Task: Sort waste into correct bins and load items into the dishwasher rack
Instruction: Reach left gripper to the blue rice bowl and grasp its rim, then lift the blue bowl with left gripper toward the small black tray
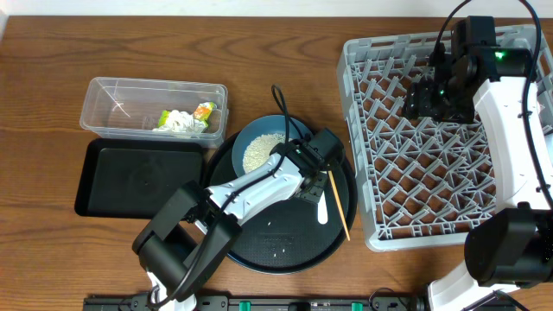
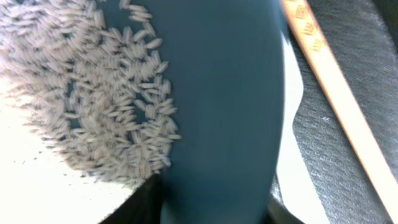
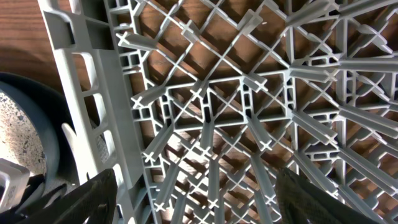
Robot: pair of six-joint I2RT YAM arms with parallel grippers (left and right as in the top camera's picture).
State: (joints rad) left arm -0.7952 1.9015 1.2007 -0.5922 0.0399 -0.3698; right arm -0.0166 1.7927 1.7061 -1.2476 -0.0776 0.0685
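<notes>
Dark blue plate [image 1: 249, 134] with the heap of white rice [image 1: 259, 155] lies on the round black tray [image 1: 251, 257], and the left hand [image 1: 304, 164] is low at the right edge of this plate. In the left wrist view its fingers [image 2: 140, 205] stand partly drawn together, one on the inner side of the rim near the rice and the other on the outer side. Whether they press the rim or only stand close to it, one cannot tell. Just beside this hand, on the same round tray, lie the white spoon [image 1: 321, 210] and a wooden chopstick [image 1: 339, 207]. The right hand [image 1: 429, 102] hangs over the far left part of the grey rack [image 1: 352, 104], its fingers spread wide and holding nothing. On the left part of the table [image 1: 52, 52] the tissue [image 1: 177, 123] and the wrapper [image 1: 204, 111] lie inside the clear tub [image 1: 95, 108]. The black rectangular tray [image 1: 138, 177] lies just beside this tub, on its near side.
</notes>
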